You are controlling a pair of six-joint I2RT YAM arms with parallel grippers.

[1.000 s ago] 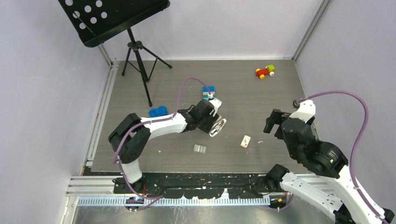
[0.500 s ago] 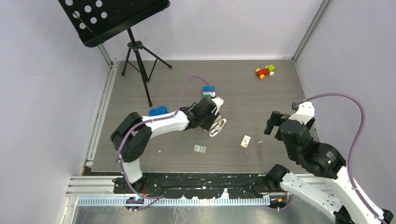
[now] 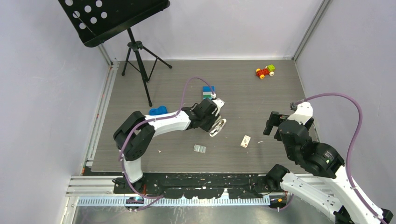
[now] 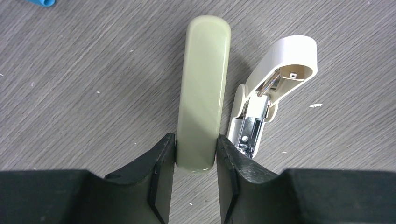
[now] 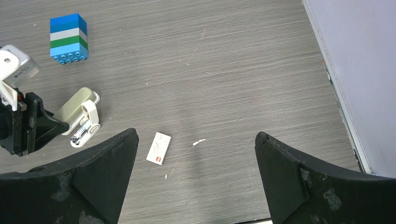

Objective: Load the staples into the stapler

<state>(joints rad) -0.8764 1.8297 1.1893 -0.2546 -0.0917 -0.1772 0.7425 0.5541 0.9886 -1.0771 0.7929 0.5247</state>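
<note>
Evidently left gripper [image 4: 196, 145] pinching stapler [image 4: 204, 84] lid, right gripper [image 5: 196, 135] gaping

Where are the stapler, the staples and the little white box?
stapler [image 4: 204, 88]: left wrist view, middle of beige top.
staples [image 3: 200, 148]: top view, centre of strip.
white box [image 5: 159, 148]: right wrist view, top face.

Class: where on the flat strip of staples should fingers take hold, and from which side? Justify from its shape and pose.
Grip the staples at mid-length, pinching across the narrow width, coming straight down from above. The strip lies flat and thin on the table, so only its long edges offer purchase.
</note>
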